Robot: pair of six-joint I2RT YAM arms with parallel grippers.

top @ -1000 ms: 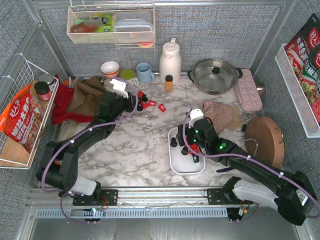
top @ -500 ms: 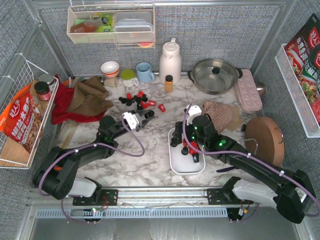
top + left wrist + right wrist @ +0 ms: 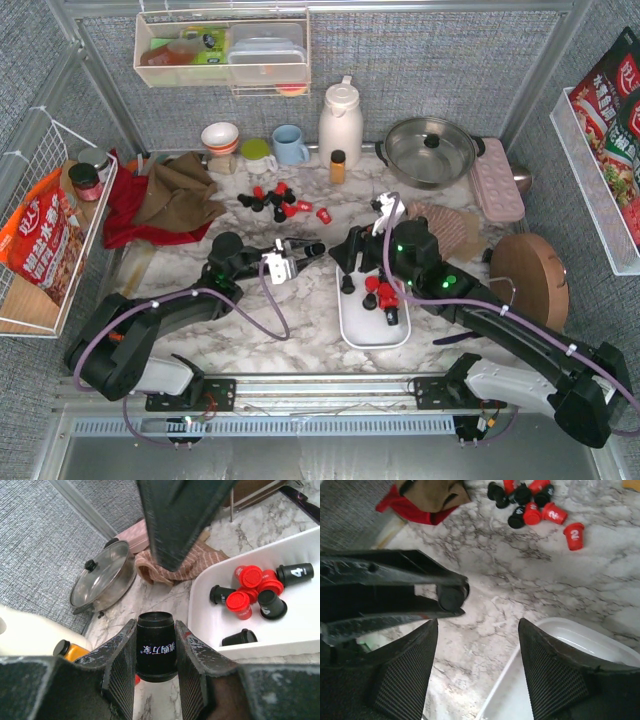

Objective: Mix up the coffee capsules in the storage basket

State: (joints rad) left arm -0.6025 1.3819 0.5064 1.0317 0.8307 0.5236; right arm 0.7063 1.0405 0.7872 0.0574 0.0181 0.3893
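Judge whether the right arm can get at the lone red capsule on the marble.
Probably yes: its pincer is open and empty, and only bare marble lies between it and the capsule.

We view a marble-patterned desk (image 3: pixel 305 350) enclosed by grey woven walls (image 3: pixel 440 70). A clear shelf (image 3: pixel 222 48) hangs at 12 o'clock, a white wire rack (image 3: pixel 45 150) at 9 o'clock, and a white bin (image 3: pixel 588 190) at 3 o'clock. Lighting is even.

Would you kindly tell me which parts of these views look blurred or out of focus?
Left wrist: held black capsule sharp, print readable. Right wrist: left gripper close and blurred, loose capsules crisp. Top external: evenly lit, sharp throughout.
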